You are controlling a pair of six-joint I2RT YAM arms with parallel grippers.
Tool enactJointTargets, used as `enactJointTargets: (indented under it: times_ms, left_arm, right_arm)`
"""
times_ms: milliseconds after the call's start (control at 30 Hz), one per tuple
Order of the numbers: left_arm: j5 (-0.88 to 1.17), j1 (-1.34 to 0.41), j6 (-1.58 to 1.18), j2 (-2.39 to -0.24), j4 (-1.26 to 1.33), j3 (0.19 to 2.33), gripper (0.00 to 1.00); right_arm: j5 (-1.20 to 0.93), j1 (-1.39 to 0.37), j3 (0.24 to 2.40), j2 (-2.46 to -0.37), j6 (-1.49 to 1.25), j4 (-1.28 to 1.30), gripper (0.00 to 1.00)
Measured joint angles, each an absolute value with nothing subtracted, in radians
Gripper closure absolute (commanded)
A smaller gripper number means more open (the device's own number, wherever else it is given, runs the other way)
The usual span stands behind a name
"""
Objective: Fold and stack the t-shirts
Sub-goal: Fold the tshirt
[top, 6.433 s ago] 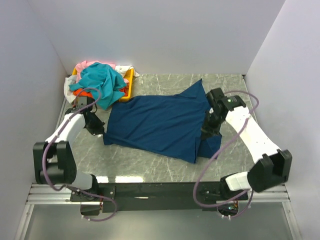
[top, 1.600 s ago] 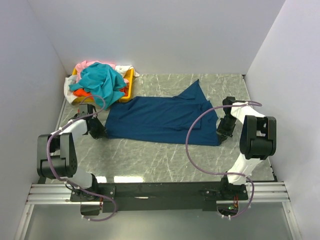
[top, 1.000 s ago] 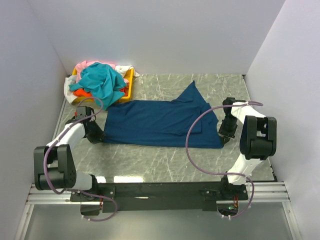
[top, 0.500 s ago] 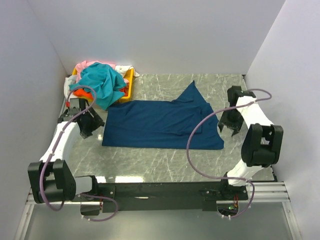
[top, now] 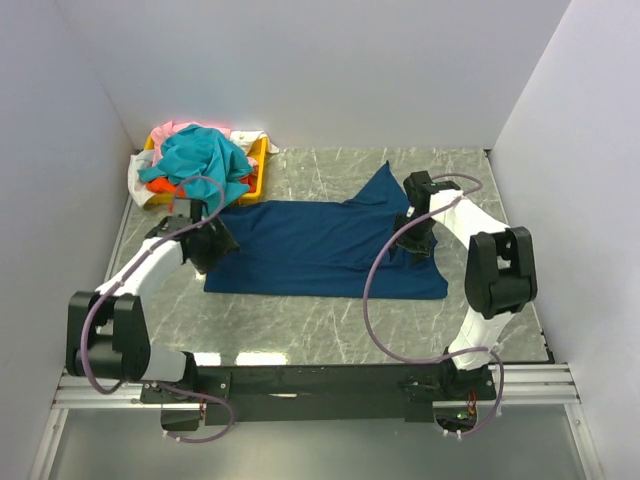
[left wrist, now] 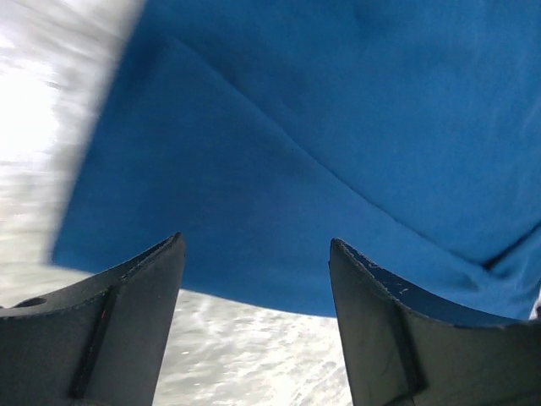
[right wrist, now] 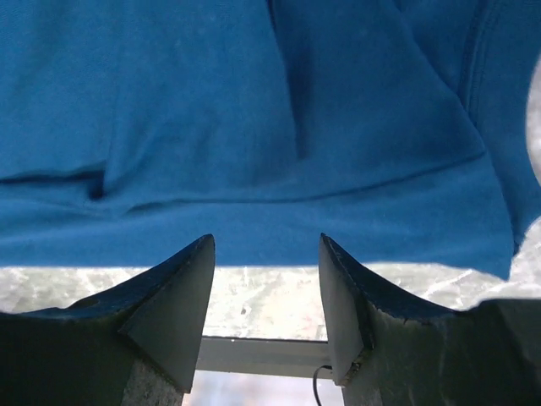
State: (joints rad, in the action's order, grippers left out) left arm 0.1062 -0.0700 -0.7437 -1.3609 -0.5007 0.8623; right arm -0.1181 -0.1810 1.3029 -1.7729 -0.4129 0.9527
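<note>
The large navy t-shirt [top: 320, 250] lies flat as a wide folded band on the marble table, one pointed flap [top: 385, 187] reaching toward the back. My left gripper [top: 214, 245] hovers open over its left end, nothing between the fingers; its wrist view shows navy cloth [left wrist: 338, 127] ahead of the left gripper [left wrist: 255, 241]. My right gripper [top: 413, 235] stands open and empty over the shirt's right part, and the right wrist view has the right gripper [right wrist: 265, 238] at the navy hem [right wrist: 254, 127]. Teal [top: 200, 165], orange [top: 158, 185], pink [top: 175, 128] and white [top: 135, 178] t-shirts are heaped at the back left.
The heap sits in a yellow tray [top: 259, 163] in the back left corner. White walls close in the table on the left, back and right. Bare marble [top: 330, 320] runs between the shirt and the near rail. Purple cables loop off both arms.
Both grippers have opened and let go of the navy shirt's ends, lifted outward, then swung inward over it. The shirt stays flat where it was laid.
</note>
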Motion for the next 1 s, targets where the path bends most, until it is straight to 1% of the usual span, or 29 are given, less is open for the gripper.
enactJointTargets:
  times_ms: [100, 167, 333, 500, 533, 600, 700, 733, 833, 1000]
  left_arm:
    - [0.134, -0.120, -0.770, -1.406, -0.459, 0.844, 0.25]
    - [0.148, -0.138, -0.783, -1.423, -0.440, 0.829, 0.26]
    - [0.160, -0.142, -0.799, -1.436, -0.422, 0.812, 0.25]
    - [0.160, -0.142, -0.797, -1.451, -0.420, 0.812, 0.25]
    - [0.160, -0.142, -0.797, -1.461, -0.421, 0.812, 0.25]
    - [0.160, -0.142, -0.794, -1.486, -0.426, 0.812, 0.25]
    - [0.160, -0.144, -0.794, -1.502, -0.431, 0.812, 0.25]
    - [0.160, -0.144, -0.794, -1.502, -0.430, 0.812, 0.25]
    - [0.160, -0.145, -0.791, -1.503, -0.430, 0.813, 0.25]
    - [0.155, -0.146, -0.785, -1.503, -0.431, 0.813, 0.25]
  right_arm:
    - [-0.115, -0.180, 1.301, -1.801, -0.418, 0.938, 0.43]
    - [-0.113, -0.178, 1.301, -1.810, -0.418, 0.928, 0.46]
    - [-0.118, -0.176, 1.302, -1.856, -0.417, 0.900, 0.55]
    - [-0.130, -0.176, 1.301, -1.886, -0.418, 0.881, 0.60]
    - [-0.131, -0.176, 1.301, -1.888, -0.418, 0.878, 0.64]
    - [-0.132, -0.176, 1.301, -1.890, -0.418, 0.876, 0.67]
    - [-0.132, -0.176, 1.301, -1.889, -0.416, 0.876, 0.80]
    - [-0.132, -0.176, 1.301, -1.889, -0.417, 0.876, 0.88]
    - [-0.133, -0.176, 1.305, -1.889, -0.417, 0.879, 1.00]
    - [-0.144, -0.176, 1.344, -1.889, -0.421, 0.899, 1.00]
